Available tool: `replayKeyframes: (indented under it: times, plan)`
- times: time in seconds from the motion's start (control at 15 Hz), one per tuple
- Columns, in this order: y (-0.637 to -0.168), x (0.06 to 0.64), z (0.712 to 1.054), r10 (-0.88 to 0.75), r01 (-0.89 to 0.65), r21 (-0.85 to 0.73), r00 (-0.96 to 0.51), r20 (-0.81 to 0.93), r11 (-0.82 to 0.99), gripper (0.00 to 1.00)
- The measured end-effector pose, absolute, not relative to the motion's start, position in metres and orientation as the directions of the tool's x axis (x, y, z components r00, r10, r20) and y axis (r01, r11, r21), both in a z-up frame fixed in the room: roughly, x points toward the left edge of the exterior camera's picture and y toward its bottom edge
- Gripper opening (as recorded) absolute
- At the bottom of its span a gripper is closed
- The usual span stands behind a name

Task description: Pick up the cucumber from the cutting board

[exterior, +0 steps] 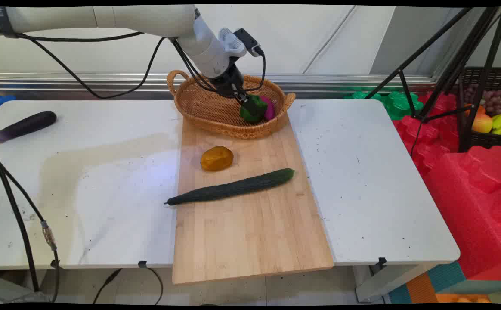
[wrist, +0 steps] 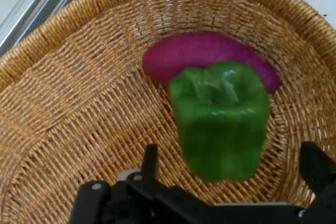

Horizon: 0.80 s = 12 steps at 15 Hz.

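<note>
Near edge: white desk (exterior: 362, 172), with a long wooden board (exterior: 250, 232) laid across its middle and overhanging the front.

On the board, a dark green cucumber (exterior: 233, 187) lies slantwise, its thin tip just off the board's left edge. Just beyond it is a small amber-yellow lump (exterior: 217, 158), apart from the cucumber. Cannot tell what kind of produce it is.

Far left of the desk: a dark purple eggplant (exterior: 23, 125), on its own and well apart from the rest.

Far end of the board: an oval wicker basket (exterior: 216, 116) with handles at both ends. The arm reaches down into its right half.

Inside the basket: a green bell pepper (wrist: 223, 124) lies on the weave on its side. Behind it, and touching or nearly so, is a smooth magenta vegetable (wrist: 194, 56).

Jaws: spread wide, holding nothing. One black finger (wrist: 149, 156) stands to one side of the pepper and the other at the opposite side. Basket weave shows in the gap on each side, so neither finger touches it. The pepper sits between them, the nearest thing to the hand.

Beyond the desk's right side: red and green foam pieces on the floor, black tripod legs, and a dark crate of fruit (exterior: 489, 116).
</note>
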State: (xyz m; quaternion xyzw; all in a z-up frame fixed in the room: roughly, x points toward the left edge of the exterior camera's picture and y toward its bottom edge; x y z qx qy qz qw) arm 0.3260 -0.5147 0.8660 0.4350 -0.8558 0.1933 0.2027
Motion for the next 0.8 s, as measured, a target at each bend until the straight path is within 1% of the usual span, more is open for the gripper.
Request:
replayKeyframes:
  times: [0.33,0.6,0.8]
  plan:
    - [-0.516,0.324,0.872,-0.646,-0.814,-0.167,-0.550,0.529,0.557,1.00]
    - [-0.511,0.319,0.890,-0.606,-0.800,-0.193,-0.565,0.561,0.568,1.00]
    - [-0.498,0.316,0.914,-0.560,-0.787,-0.220,-0.577,0.595,0.577,1.00]
